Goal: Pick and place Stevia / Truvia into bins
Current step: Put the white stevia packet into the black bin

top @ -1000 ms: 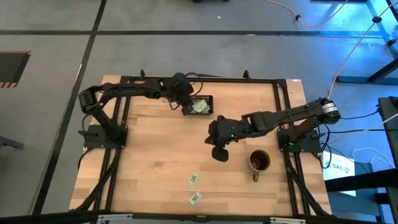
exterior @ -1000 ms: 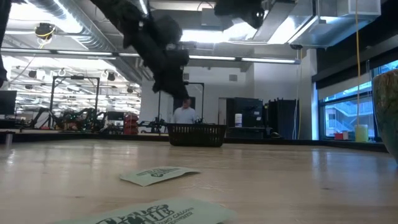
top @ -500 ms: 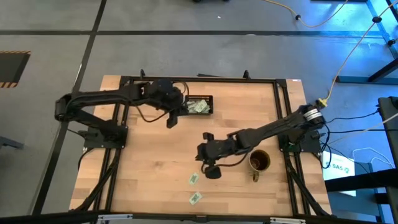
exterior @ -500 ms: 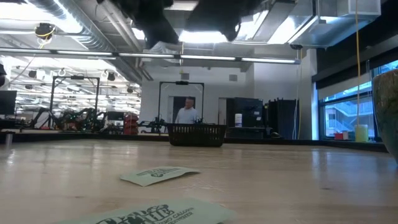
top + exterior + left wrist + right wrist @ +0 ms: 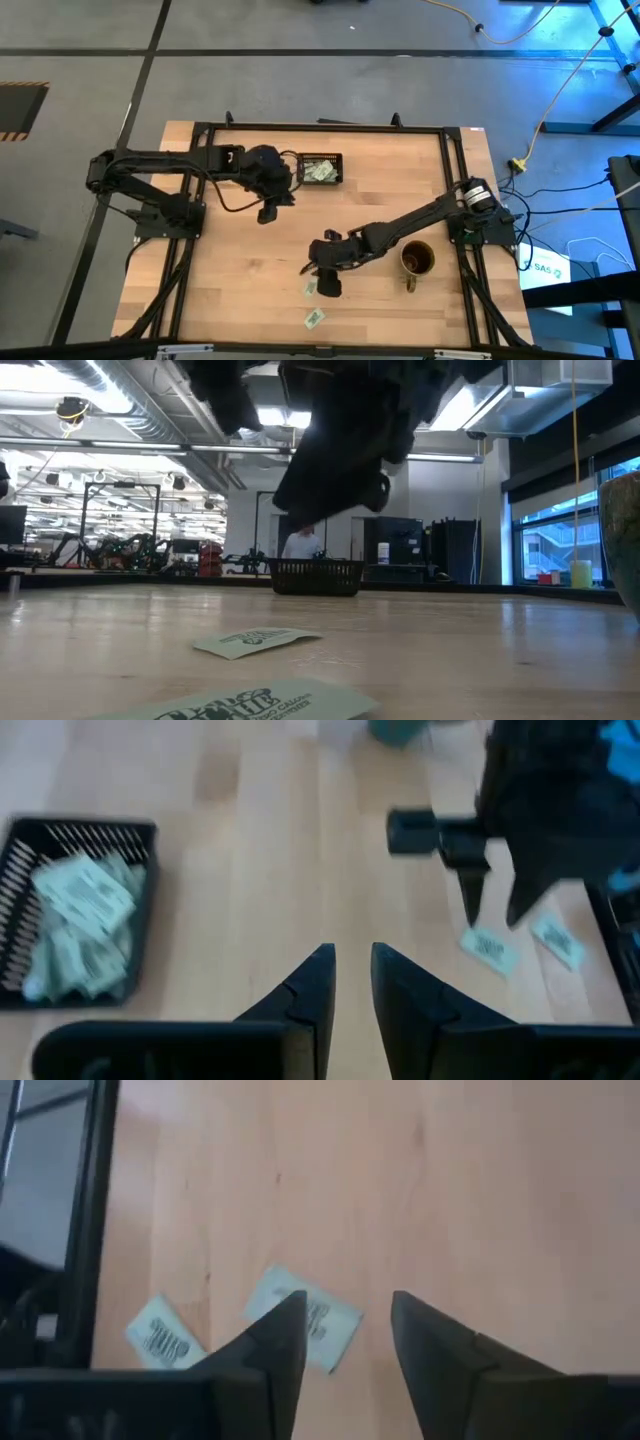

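Note:
The black bin [image 5: 322, 157] stands at the far middle of the table with several pale green Stevia packets [image 5: 85, 900] lying in it. Two more packets lie flat on the wood near the front edge, one [image 5: 311, 288] behind the other [image 5: 314, 318]. My right gripper [image 5: 345, 1308] hovers open above the farther one [image 5: 318, 1323], its fingers pointing down and slanting. In the low view it is clear of the table. My left gripper [image 5: 348, 960] hangs over bare wood near and left of the bin [image 5: 80, 825], with a narrow empty gap between its fingers.
A brownish-gold mug [image 5: 418, 258] stands right of my right gripper, close under that arm. A black frame [image 5: 455, 190] runs along the table's sides and far edge. Bare wood lies between the bin and the loose packets [image 5: 255, 642].
My left gripper has drawn back from the bin toward the table's left and near side, rising as it went. My right gripper has come down and toward the near edge, from beside the mug to above the farther loose packet. The packets have stayed where they were.

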